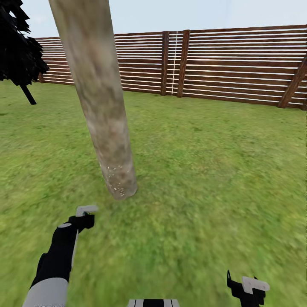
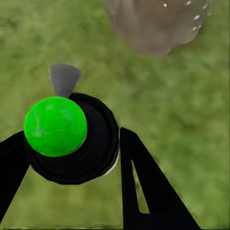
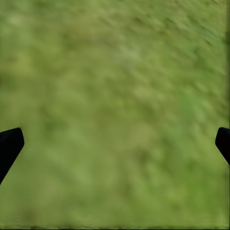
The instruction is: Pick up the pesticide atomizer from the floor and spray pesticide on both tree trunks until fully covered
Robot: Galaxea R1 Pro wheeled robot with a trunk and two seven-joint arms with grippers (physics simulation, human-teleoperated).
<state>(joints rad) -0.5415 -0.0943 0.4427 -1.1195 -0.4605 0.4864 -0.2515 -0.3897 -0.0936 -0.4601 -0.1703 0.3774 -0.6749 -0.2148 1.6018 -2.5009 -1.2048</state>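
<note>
I have the left gripper (image 2: 72,158) clamped on the sprayer (image 2: 72,143). From the left wrist camera its two black fingers (image 2: 143,187) sit hard against either side of the sprayer's round black body, with the bright green cap (image 2: 55,126) on top and the grey nozzle (image 2: 64,79) poking out past the fingertips. Just beyond the nozzle, over a strip of grass, I can see the foot of the tree trunk (image 2: 155,24), pale grey-brown and flecked with small white specks.

From the head camera, the left gripper (image 1: 83,219) is out ahead of me, low over the lawn (image 1: 204,170), and the grey nozzle (image 1: 86,209) points toward the trunk (image 1: 100,98), which stands near the fingertips but apart from them. The trunk is thick, mottled and leaning in the picture, and a scatter of white specks (image 1: 114,179) covers its lowest part near the ground. Higher up the bark looks bare.

My right gripper (image 1: 247,288) is low at my right side, well apart from the trunk. Through the right wrist camera its two black fingertips (image 3: 9,146) stand wide apart at the edges of the picture with blurred grass (image 3: 115,115) between them, so it is spread and holds nothing.

Behind the trunk runs a brown slatted fence (image 1: 221,64), and a dark, near-black tree (image 1: 19,51) stands off to my left.
</note>
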